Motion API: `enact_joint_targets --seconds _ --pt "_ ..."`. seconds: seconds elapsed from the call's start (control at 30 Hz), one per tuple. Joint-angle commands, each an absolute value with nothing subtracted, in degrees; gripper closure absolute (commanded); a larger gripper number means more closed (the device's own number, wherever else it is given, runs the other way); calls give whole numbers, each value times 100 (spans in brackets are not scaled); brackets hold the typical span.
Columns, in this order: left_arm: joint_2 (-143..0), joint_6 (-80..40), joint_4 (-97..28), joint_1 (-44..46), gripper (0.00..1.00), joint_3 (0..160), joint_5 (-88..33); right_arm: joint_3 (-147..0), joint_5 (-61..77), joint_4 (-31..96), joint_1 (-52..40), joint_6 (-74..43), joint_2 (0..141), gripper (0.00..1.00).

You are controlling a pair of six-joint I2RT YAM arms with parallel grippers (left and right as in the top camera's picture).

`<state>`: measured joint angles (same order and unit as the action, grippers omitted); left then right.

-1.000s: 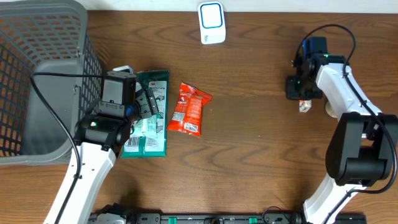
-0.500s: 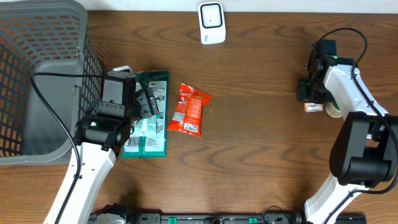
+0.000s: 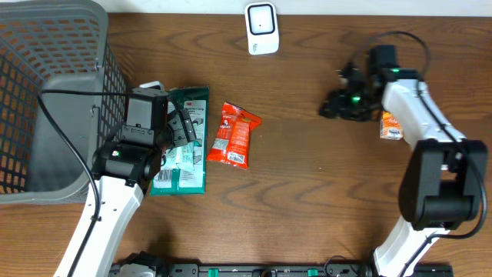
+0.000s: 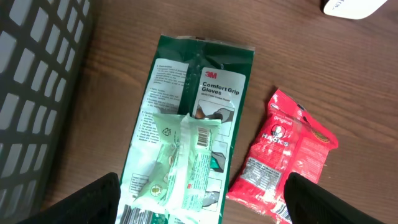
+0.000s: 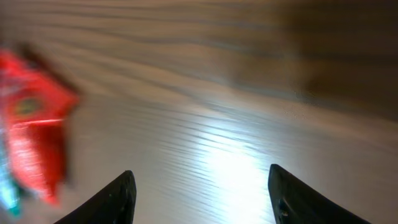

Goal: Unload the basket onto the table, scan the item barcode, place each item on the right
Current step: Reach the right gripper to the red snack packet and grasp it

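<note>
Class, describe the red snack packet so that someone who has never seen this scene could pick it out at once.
Start at the big grey mesh basket at the far left. Just right of it lies a green glove pack, and the red snack packet lies beside that, on its right. It is the only bright red bag; its neighbour is green and longer.

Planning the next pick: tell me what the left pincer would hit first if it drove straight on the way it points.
Probably the small pale-green translucent packet, which lies on the dark green 3M glove package. The left pincer stands open above it; depth is unclear.
</note>
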<state>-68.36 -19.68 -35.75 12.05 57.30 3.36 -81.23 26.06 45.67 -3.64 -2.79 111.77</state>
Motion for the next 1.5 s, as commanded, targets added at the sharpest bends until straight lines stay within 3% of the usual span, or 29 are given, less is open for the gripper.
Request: enact_joint_targets --seconds 0.0,0.13,0.23,0.33,0.47,0.73,0.77,0.97,1.1,1.3,1.47 --pt "-6816 -1977 -3573 1186 16 5841 349 -8093 3291 4348 -1103 -895 11074 38" --pt "-6816 -1977 -3575 1186 16 5841 346 -8093 3076 3846 -1975 -1448 11074 34" --pt "-6816 -1977 -3575 1186 16 5841 346 -8090 1940 3535 -2646 -2290 11076 25" --pt "-6816 -1977 -3573 1186 16 5841 349 -8082 1168 3131 -3197 -2484 11076 27" --pt "-6816 -1977 -3575 1186 16 5841 346 -8082 106 2921 -3496 -3015 11128 25" --pt "-6816 -1977 -3575 1186 16 5841 346 -8079 95 2294 -3481 -2980 11751 21" --pt "-6816 -1977 -3573 1186 16 5841 349 -8082 158 2287 -3470 -2834 11821 23" --pt "-6816 -1977 -3575 1186 16 5841 346 -8084 86 2980 -3422 -1979 11867 54" --pt "-6816 -1977 -3575 1186 16 5841 346 -8084 -185 3883 -3153 -1964 11738 61" --pt "-6816 -1977 -3573 1186 16 5841 349 -8084 -215 4536 -2773 -1852 11216 58" --pt "-6816 -1977 -3575 1186 16 5841 349 -8084 1238 4300 -2742 -1428 10637 40"
